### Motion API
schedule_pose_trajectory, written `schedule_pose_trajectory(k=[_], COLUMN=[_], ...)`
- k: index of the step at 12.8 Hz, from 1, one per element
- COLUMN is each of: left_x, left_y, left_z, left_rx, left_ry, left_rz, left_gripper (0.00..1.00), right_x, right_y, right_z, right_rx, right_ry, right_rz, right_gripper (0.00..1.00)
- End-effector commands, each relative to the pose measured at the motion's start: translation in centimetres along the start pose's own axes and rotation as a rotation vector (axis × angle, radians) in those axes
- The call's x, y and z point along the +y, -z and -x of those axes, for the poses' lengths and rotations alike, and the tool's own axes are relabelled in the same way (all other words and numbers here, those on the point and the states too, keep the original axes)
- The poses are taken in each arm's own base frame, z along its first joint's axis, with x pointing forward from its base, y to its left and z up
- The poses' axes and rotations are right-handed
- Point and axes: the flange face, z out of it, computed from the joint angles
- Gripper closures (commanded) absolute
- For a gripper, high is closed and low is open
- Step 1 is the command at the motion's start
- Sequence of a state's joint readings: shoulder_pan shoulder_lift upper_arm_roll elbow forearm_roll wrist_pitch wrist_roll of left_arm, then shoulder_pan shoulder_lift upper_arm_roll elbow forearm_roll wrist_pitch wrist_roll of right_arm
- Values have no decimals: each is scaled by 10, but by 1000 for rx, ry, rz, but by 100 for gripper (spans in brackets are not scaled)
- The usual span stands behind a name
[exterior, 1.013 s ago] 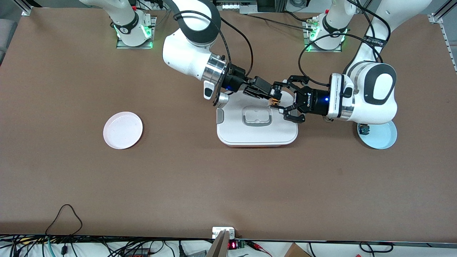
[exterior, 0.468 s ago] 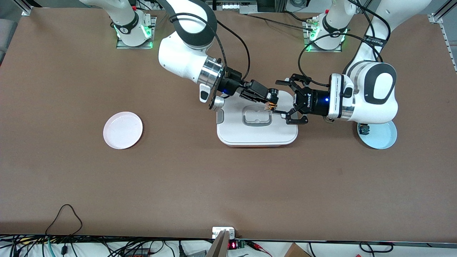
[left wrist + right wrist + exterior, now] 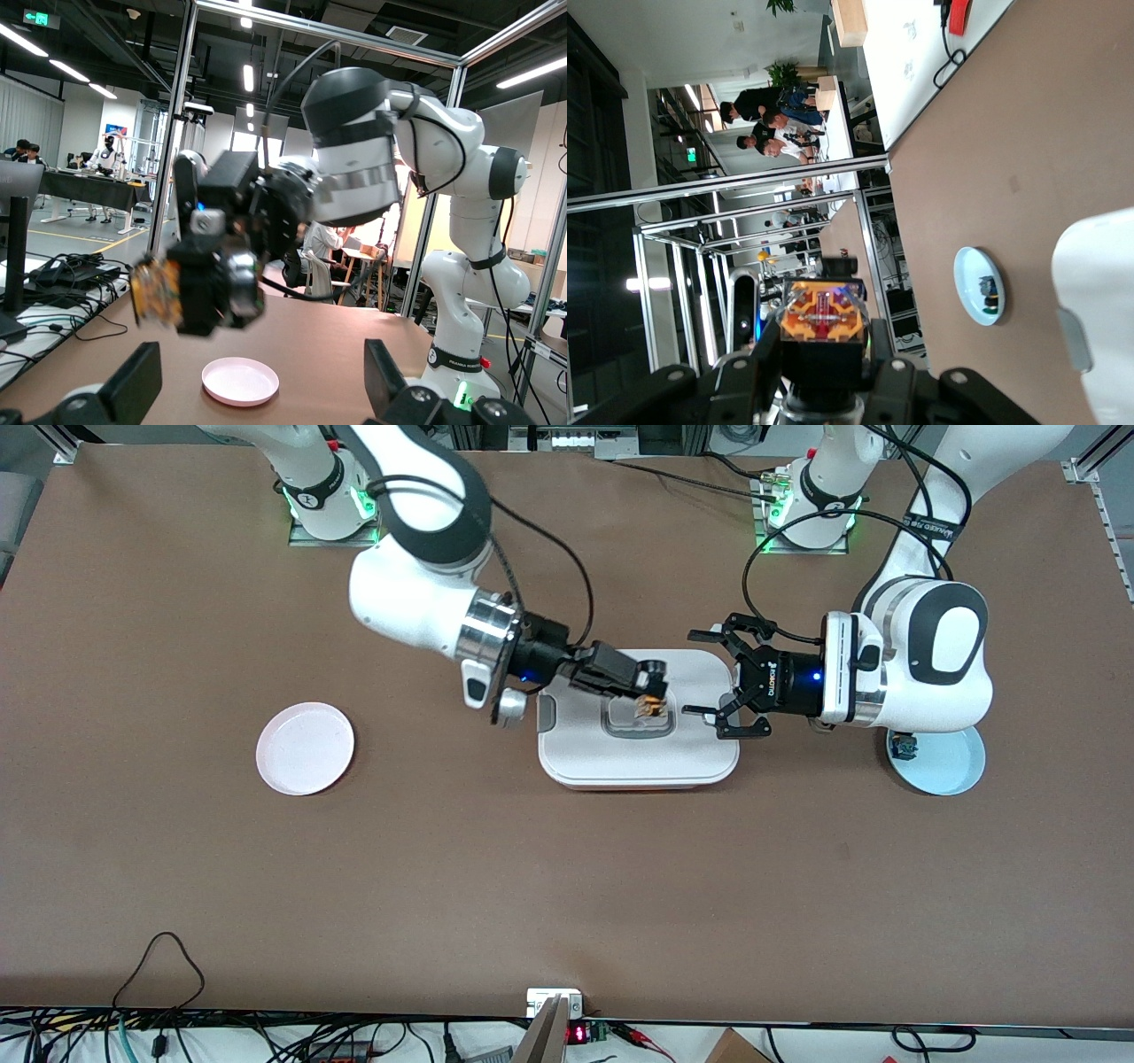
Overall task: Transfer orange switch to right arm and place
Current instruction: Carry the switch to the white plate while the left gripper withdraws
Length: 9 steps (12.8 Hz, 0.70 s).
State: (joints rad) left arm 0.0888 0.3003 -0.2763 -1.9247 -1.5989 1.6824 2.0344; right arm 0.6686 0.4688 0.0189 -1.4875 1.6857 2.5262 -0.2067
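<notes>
A: Start at the right hand [image 3: 654,693]. What has it got?

B: Its slim black fingers are clamped on the tiny orange switch with the tan boxy body [image 3: 651,707], held in the air over the white rectangular lidded plastic box [image 3: 638,766] mid-worktop. The right wrist view shows the orange switch [image 3: 824,320] pinched between the pads.

A: And the left hand [image 3: 719,685]?

B: Spread wide and empty, over the box's edge toward the left arm's end of the worktop, apart from the switch. In its wrist view the right hand [image 3: 199,283] carries the part clear of its open fingers [image 3: 133,390].

A: So the step?

B: I judge the transfer done; placing remains. The round pink plate [image 3: 305,747] toward the right arm's end looks the likely target, so the next move calls for a steady carry there and a low release.

A: Anything else? Any writing?

B: A pale blue plate [image 3: 948,766] holds a small blue-bodied part [image 3: 904,747] beneath the left arm. The left hand's body bears white lettering, too small to read.
</notes>
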Motion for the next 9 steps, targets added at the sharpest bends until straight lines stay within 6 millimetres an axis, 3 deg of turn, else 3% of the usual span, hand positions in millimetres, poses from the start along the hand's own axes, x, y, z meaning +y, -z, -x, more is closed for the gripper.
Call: schedule_pose_trajectory(k=[1, 4, 9], left_x=[16, 18, 30], left_y=[22, 66, 155], left_z=[-2, -1, 17], left_rx=[-31, -66, -210], left_ry=[-4, -9, 27], left_rz=[-9, 20, 48], left_gripper=[0, 0, 0], right_x=[-7, -21, -33], right_y=[29, 88, 196], right_z=[-16, -54, -85], right_rx=[-75, -226, -317], right_ry=[53, 216, 355], right_rz=[69, 351, 694], right_gripper=[100, 100, 100])
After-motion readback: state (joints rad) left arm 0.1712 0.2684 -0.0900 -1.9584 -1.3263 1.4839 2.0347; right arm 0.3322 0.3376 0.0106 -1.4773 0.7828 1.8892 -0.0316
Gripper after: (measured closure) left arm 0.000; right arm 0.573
